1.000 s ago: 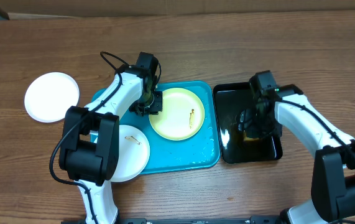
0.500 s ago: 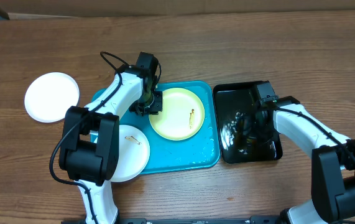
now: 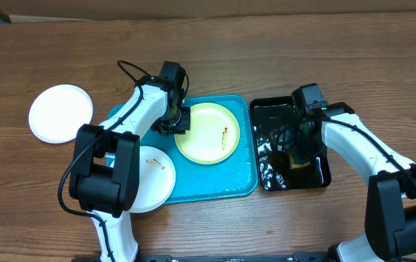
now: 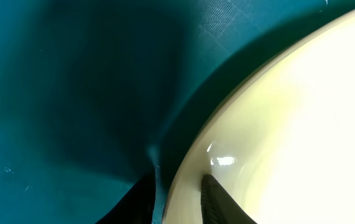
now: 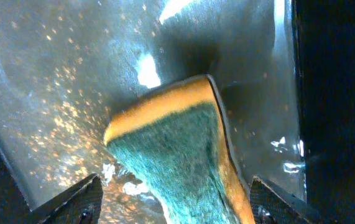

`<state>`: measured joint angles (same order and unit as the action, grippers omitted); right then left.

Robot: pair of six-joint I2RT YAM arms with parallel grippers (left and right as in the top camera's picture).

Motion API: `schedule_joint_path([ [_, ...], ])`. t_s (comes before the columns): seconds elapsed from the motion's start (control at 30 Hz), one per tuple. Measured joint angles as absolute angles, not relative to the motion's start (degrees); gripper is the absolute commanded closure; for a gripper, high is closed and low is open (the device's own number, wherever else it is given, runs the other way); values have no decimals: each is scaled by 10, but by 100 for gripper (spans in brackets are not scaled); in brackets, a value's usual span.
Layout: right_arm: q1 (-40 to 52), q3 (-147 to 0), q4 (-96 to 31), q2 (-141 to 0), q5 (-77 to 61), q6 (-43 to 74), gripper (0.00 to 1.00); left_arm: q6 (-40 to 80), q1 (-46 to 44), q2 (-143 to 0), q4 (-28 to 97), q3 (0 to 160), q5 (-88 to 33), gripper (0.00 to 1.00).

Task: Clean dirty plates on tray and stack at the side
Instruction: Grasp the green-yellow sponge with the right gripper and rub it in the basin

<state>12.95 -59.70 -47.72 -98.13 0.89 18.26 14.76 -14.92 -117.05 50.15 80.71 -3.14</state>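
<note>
The pale yellow-green plate [image 3: 202, 135] lies on the turquoise tray [image 3: 222, 182] and has a small dark smudge. My left gripper [image 3: 175, 121] is partly open at its left rim; in the left wrist view the fingers [image 4: 178, 200] straddle the plate's rim [image 4: 289, 124] above the tray floor [image 4: 71, 93]. A white plate [image 3: 146, 185] with a small smear overhangs the tray's front edge. Another white plate [image 3: 60, 113] lies on the table at the left. My right gripper [image 3: 297, 148] is open in the black tray, its fingers [image 5: 174, 202] on either side of a yellow-and-green sponge [image 5: 171, 143].
The glossy black tray [image 3: 264, 110] sits right of the turquoise tray and holds rippling water [image 5: 46, 93]. The sponge [image 3: 296, 163] shows under the right arm. A cardboard edge runs along the table's back.
My right gripper has shifted about inside the black tray over the sponge, and the water has rippled. The left arm and the plates have not moved.
</note>
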Motion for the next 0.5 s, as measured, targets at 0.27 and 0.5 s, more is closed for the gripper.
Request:
schedule_joint_path([
  [0.27, 130, -577, -420, -981, 9, 177, 36, 148, -149, -1171, 504, 807, -31, 73],
  [0.5, 130, -551, -360, -981, 9, 175, 96, 148, -149, -1171, 504, 807, -31, 73],
])
